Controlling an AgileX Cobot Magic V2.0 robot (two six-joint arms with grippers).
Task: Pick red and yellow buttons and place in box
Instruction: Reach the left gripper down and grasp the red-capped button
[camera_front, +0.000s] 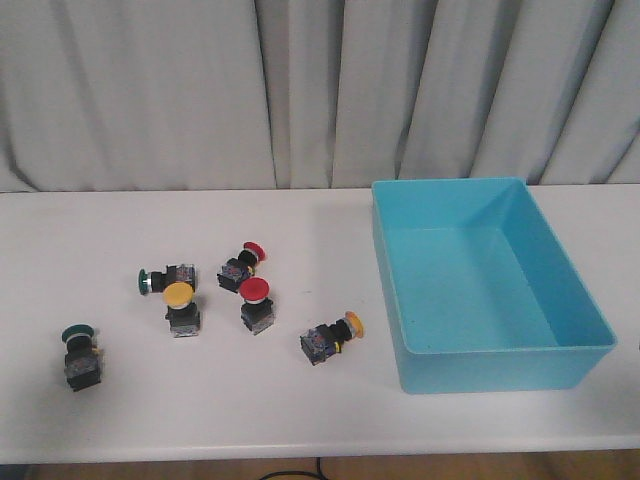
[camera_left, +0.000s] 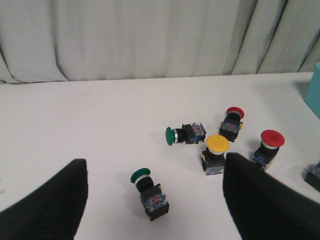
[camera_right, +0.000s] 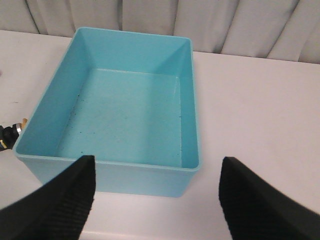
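Large turquoise plastic box (camera_front: 487, 290) sat on the white worktop (camera_front: 120, 410), right side, nothing inside. Left of it lay the push-button switches: two red-capped (camera_front: 256, 304) (camera_front: 241, 265), two yellow-capped (camera_front: 181, 308) (camera_front: 330, 338), two green-capped (camera_front: 78, 355) (camera_front: 165, 279). Left claw (camera_left: 152, 200) spread apart, holding nothing; right claw (camera_right: 155, 195) likewise, near the box.

Buttons bunched left of centre, box (camera_front: 490, 290) bulky on the right.
Four buttons (camera_front: 215, 285) sat close, narrow gaps between; green one (camera_front: 80, 355) and yellow one (camera_front: 330, 340) stood apart, reachable from above; tall box walls blocked sideways entry.
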